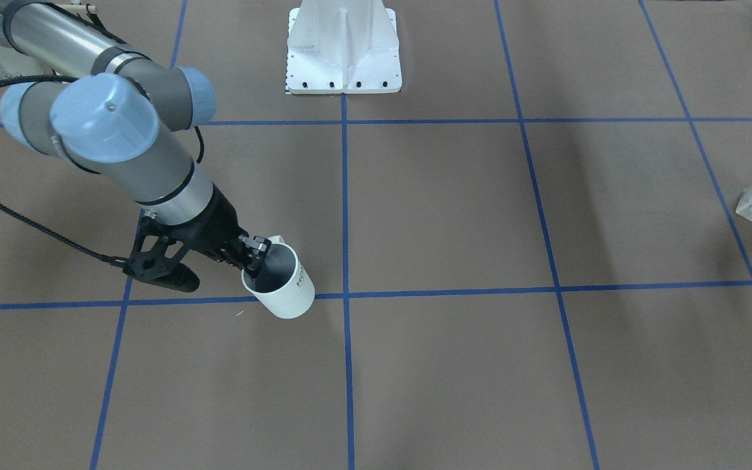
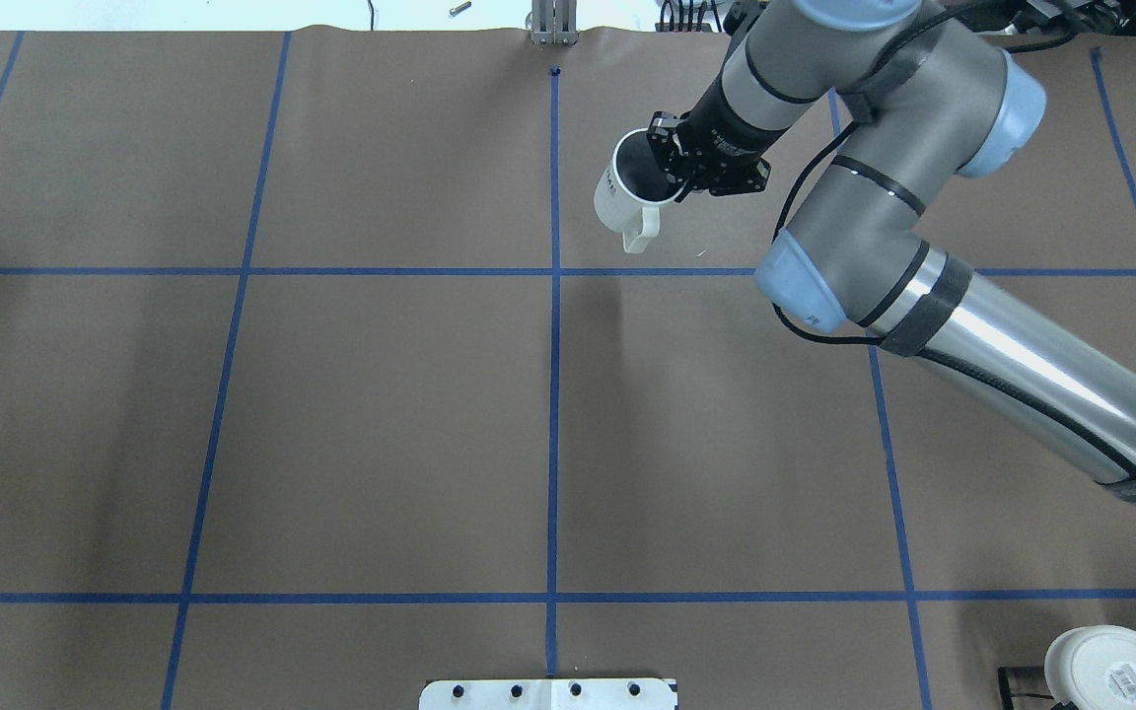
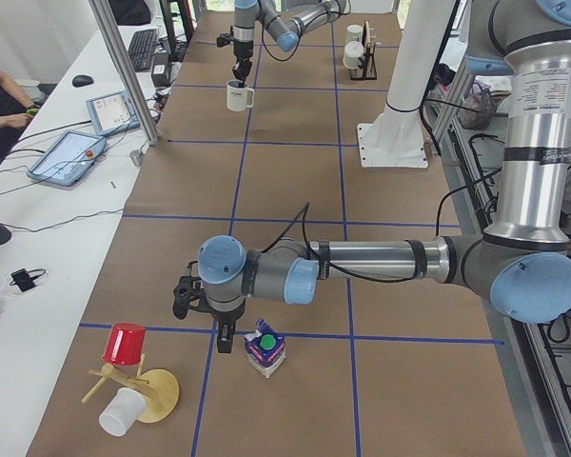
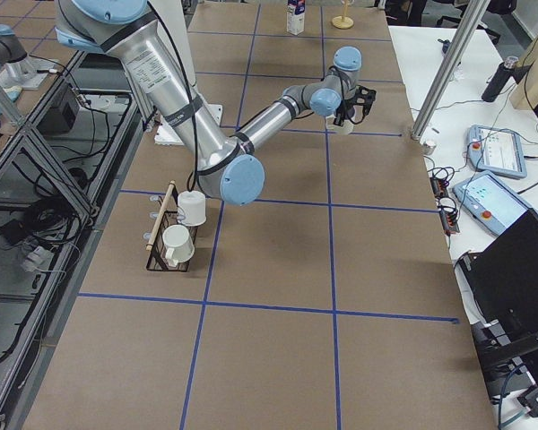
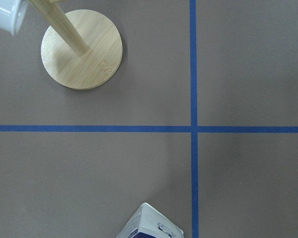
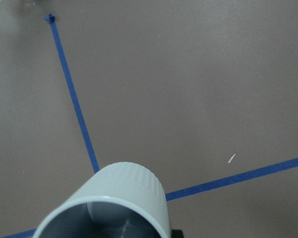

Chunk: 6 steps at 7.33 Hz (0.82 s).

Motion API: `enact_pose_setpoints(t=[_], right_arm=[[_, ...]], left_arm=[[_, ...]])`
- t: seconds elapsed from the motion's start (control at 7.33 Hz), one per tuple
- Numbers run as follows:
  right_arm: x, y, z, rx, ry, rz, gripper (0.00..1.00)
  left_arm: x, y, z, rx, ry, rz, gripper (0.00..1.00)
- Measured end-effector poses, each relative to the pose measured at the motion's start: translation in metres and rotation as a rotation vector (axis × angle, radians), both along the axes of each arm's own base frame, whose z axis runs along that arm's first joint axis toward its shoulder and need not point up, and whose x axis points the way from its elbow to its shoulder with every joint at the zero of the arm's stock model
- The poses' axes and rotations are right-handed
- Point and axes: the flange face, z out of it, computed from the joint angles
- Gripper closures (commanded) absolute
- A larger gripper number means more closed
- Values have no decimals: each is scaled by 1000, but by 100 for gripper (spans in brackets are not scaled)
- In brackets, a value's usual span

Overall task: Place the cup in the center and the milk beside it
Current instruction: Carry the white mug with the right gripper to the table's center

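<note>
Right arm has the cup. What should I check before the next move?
1. Hold on cup: ok, right gripper pinches its rim, one finger inside.
2. Position over center: not ok, cup is off to one side of the crossing.
3. Height of cup above table: lifted well clear.
4. Standing of milk: ok, upright, green cap on.
5. State of left gripper: cannot tell; it hangs beside milk, not on it.

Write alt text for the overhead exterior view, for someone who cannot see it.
The right arm reaches in from the right, its pincer shut on the rim of a white cup with a dark inside, just beyond and right of a blue tape crossing on the brown table. An upturned white bowl-shaped cup sits bottom right.
</note>
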Motion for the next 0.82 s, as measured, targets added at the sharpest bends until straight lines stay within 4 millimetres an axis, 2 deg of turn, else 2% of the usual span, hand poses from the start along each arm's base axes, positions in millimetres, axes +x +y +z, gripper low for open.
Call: enact_pose_setpoints(t=[0.14, 0.41, 0.68, 0.82], right_arm=[[-23, 1, -8, -1, 23, 0, 100], [-66, -11, -20, -19, 62, -5, 100], [-87, -10, -15, -38, 85, -21, 100], [-92, -9, -10, -49, 93, -29, 100]], left_arm=[[0, 0, 1, -1, 0, 0, 2], [0, 0, 0, -1, 1, 0, 2], [0, -1, 0, 0, 1, 0, 2], [0, -2, 0, 0, 1, 0, 2]])
